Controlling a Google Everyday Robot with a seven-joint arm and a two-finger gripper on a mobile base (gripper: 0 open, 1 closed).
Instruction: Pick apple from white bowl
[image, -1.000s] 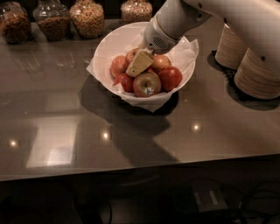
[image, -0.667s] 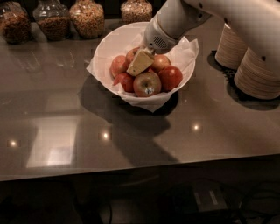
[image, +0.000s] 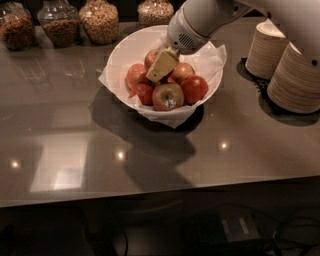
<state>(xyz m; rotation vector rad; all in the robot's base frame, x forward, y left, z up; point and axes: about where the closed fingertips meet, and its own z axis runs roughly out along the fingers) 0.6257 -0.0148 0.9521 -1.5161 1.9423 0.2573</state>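
The white bowl (image: 125, 52), lined with crinkled white paper, stands at the back middle of the dark table and holds several apples. A deep-red apple (image: 194, 88) lies at the bowl's front right. A paler yellow-red apple with a small sticker (image: 167, 96) lies at the front. More red apples (image: 136, 75) lie to the left and behind. My gripper (image: 156, 74), on a white arm coming in from the upper right, reaches down into the bowl over the middle apples. Its cream tip is among them, left of the deep-red apple. I cannot tell whether it touches one.
Two stacks of beige paper bowls (image: 295, 75) stand at the right. Several glass jars of grains and nuts (image: 99, 20) line the back edge. The dark table (image: 75, 150) has a front edge near the bottom of the view.
The gripper has risen very slightly over the apples. The back apple by the gripper has moved up slightly; the other apples and bowl have not moved.
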